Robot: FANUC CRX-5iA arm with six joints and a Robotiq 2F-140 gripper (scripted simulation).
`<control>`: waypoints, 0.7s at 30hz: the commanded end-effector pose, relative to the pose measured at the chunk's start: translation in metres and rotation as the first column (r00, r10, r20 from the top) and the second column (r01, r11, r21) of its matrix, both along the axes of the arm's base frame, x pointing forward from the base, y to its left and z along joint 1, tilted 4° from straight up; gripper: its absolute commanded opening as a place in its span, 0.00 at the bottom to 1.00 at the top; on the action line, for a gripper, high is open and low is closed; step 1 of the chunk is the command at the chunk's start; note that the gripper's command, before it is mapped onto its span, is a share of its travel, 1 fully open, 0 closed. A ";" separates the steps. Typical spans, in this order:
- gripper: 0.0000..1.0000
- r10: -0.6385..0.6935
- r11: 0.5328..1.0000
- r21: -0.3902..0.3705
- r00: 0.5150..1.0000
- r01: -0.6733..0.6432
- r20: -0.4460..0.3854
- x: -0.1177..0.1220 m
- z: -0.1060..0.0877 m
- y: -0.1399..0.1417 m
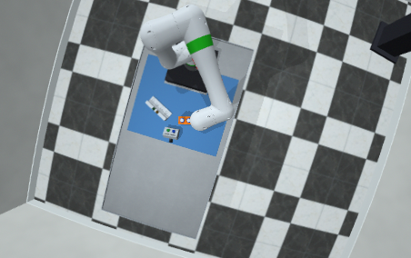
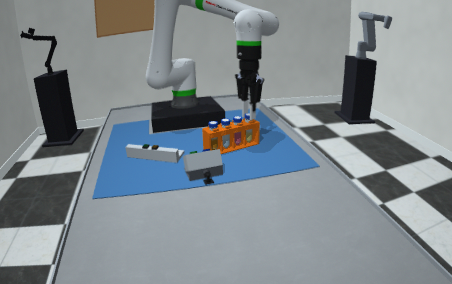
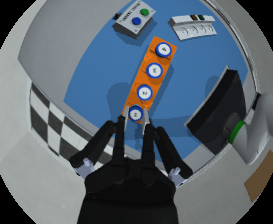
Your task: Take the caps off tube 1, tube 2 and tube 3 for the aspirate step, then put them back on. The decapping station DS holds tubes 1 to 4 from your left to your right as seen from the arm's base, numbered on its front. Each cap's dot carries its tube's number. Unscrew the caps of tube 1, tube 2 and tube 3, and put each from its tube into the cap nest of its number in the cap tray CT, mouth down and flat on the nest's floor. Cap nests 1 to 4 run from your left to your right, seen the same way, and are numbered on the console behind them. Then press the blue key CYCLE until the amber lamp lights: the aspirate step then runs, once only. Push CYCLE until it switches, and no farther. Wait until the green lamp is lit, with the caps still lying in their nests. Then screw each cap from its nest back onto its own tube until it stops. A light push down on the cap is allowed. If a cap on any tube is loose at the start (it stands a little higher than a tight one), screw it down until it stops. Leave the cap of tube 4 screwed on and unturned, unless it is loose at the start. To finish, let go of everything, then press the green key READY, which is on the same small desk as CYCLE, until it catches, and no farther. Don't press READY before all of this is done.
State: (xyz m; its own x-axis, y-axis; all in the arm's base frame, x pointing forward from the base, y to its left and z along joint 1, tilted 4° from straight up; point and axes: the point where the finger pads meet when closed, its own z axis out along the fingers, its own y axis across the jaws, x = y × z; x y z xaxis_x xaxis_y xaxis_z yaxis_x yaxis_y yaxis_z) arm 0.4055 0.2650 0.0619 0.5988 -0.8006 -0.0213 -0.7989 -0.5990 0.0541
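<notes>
The gripper [image 2: 249, 109] hangs straight down over the orange decapping station [image 2: 232, 138] on the blue mat [image 2: 274, 160], its fingers clamped on the blue cap [image 3: 136, 113] of the end tube, probably tube 1, though the numbers are too small to read. All 4 caps sit on their tubes.

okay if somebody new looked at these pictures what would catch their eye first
Likely the white arm reaching straight down, its gripper shut on the end cap of the orange tube station on the blue mat. Next, the grey key desk and white cap tray nearby.
</notes>
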 end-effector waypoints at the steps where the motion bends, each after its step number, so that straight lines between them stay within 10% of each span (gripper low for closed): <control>1: 0.35 0.008 1.000 0.004 1.000 -0.008 -0.005 0.000 0.000 0.000; 21: 0.35 -0.250 0.968 -0.011 0.968 0.250 0.000 0.000 0.004 0.000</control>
